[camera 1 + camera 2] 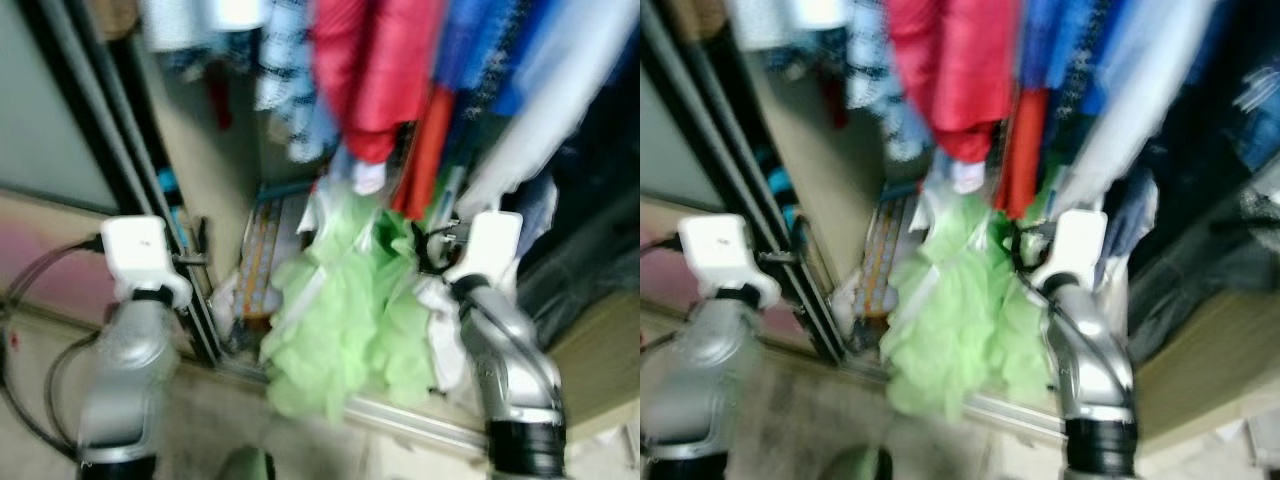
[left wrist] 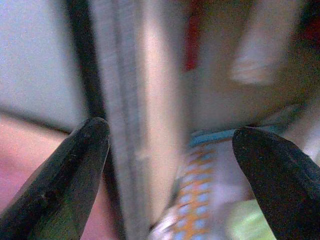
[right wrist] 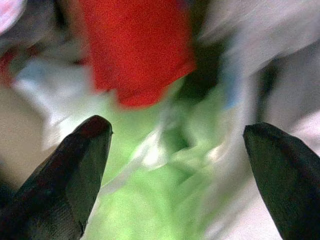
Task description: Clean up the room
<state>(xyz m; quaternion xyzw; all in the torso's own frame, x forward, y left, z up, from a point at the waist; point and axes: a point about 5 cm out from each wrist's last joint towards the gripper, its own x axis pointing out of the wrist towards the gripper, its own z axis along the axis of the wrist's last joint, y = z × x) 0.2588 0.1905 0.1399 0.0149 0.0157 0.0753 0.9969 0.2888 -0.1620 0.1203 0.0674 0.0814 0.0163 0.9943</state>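
Beside green garment [image 1: 345,310], right end effector [image 3: 177,145] gapes (left [image 2: 167,150] too).

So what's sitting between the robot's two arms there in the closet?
A heap of light green fabric spilling over the closet's floor track, beside the right gripper; the left gripper faces the door frame. The eye views show it.

Head eyes look down; right wrist close on green garment [image 3: 165,200]

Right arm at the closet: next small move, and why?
Probably ease the right gripper forward and down onto the green garment. Its fingers are open and empty, the garment spills out over the closet's bottom track, and the frames are blurred, so move slowly.
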